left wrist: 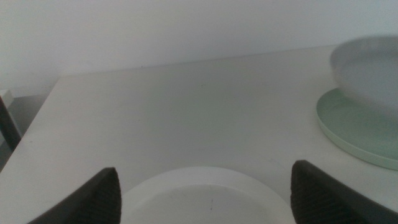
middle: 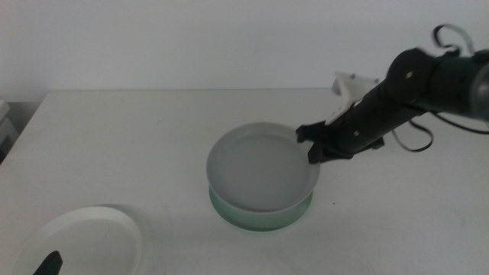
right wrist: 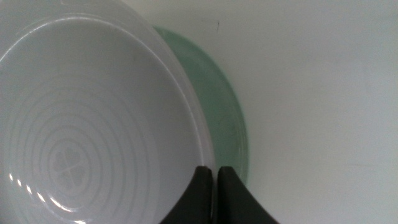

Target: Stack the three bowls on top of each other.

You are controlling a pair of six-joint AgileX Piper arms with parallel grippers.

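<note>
Left pincer point(left wrist: 202, 193) waits well above the near-left desk point(middle: 114, 137) corner, jaws spread wide and holding nothing. The white bowl point(middle: 80, 241) lies on the desk directly under and just ahead of it; I read this as parked ready for the last pick.

Well off to that pincer's right, the mint green bowl point(middle: 260, 218) sits flat on the desk as the stack's base.

Right pincer point(middle: 312, 147) comes in from the right, jaws pinched narrow on the rim point(right wrist: 208, 152) of the grey-blue bowl point(middle: 260, 168). That bowl hangs out leftward from the jaws, over the green one and a little offset from it. Whether it is seated or just above, I cannot tell. Rim grip keeps the jaws clear of the bowl below, I judge.
</note>
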